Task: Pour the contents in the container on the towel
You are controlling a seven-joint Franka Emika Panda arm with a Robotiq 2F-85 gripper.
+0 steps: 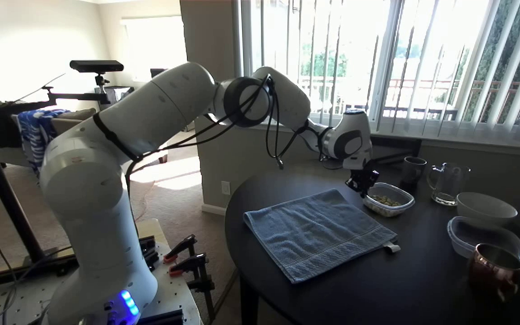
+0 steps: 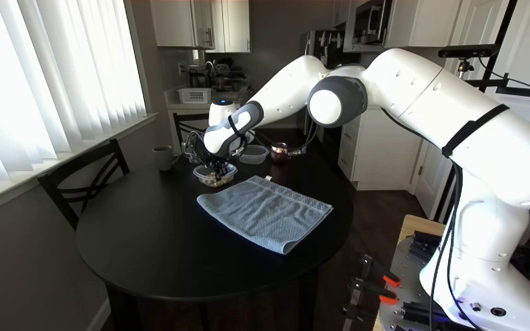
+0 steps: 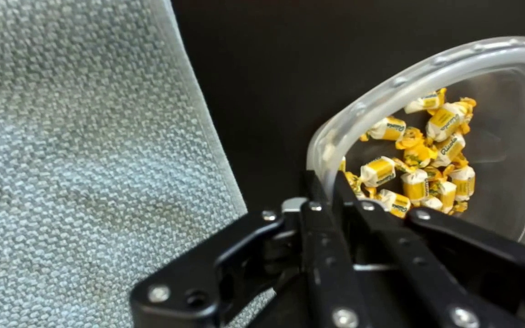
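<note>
The container [image 1: 394, 211] is a translucent plastic bowl holding several yellow-and-white wrapped candies [image 3: 415, 186]. It appears to rest on the dark table just past the towel's edge, and it also shows in an exterior view [image 2: 202, 175] and in the wrist view [image 3: 426, 75]. The blue-grey towel [image 1: 318, 230] lies flat and slightly wrinkled beside it; it also shows in an exterior view [image 2: 265, 212] and at the left of the wrist view [image 3: 84, 182]. My gripper [image 3: 327, 182] points down and is shut on the container's near rim, one finger inside and one outside.
Behind the container stand a dark mug [image 1: 411, 171] and a clear glass mug [image 1: 451, 184]. A white bowl [image 1: 485, 208], another translucent container [image 1: 483, 237] and a copper mug [image 1: 494, 273] stand farther along the table. A chair [image 2: 88, 177] stands by the window.
</note>
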